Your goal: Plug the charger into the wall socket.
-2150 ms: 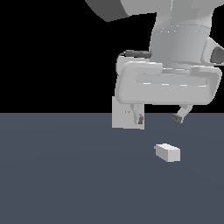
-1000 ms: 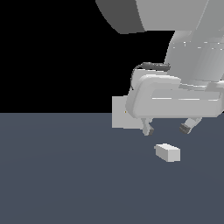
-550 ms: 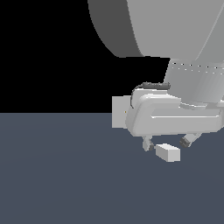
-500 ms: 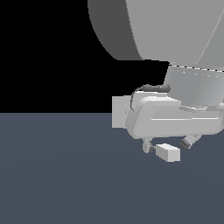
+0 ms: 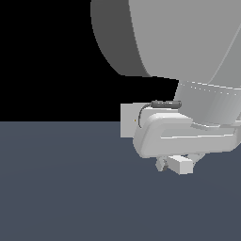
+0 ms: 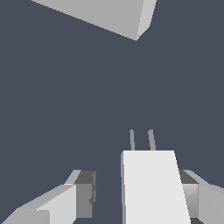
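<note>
hand (image 6: 135, 199) – low over the surface (image 5: 61, 188), fingers spread, one pad against the charger (image 6: 151, 183), the other apart, no grip | charger – on the surface between the fingers, two prongs forward | wall socket (image 5: 127, 120) – upright beyond, apart

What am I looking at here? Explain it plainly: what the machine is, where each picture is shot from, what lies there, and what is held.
These are simulator renders of one robot arm. The exterior view looks on from outside. The wrist view comes from a camera on the arm, looking down past its two fingers. On the dark surface sits the charger, a small white block with two thin prongs. Beyond it stands the wall socket, a larger white slab, partly hidden by the arm in the exterior view. The fingers are open on either side of the charger. One side shows a clear gap, so nothing is gripped yet.
</note>
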You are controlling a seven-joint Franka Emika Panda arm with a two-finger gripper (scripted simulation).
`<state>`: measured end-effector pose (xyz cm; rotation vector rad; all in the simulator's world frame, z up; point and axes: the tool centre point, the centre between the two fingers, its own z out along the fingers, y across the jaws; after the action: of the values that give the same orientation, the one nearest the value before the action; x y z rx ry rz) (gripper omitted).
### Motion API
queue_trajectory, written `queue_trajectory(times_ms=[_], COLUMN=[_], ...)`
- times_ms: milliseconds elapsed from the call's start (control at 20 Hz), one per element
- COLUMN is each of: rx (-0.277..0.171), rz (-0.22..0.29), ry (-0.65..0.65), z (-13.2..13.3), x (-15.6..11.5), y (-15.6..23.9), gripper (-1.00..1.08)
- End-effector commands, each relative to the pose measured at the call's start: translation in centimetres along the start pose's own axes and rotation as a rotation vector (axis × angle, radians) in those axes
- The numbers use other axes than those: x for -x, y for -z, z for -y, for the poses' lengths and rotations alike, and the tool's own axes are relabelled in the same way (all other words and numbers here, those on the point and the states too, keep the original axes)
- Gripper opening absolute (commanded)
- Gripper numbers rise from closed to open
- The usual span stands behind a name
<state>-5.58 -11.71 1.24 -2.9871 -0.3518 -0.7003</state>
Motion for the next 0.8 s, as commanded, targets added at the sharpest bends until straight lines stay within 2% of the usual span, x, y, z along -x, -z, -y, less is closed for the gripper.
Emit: queue_trajectory(times_ms=[0,400,750], rx=[0.005,0.001,0.023], rz=[-0.001,-0.001,-0.003], ry=[-0.006,-0.002,-0.046], z=[-0.4,0.0,0.8], x=[0.1,-0.1,-0.6], y=[-0.1,0.0,0.6], gripper=[-1.00,-1.00,-1.00])
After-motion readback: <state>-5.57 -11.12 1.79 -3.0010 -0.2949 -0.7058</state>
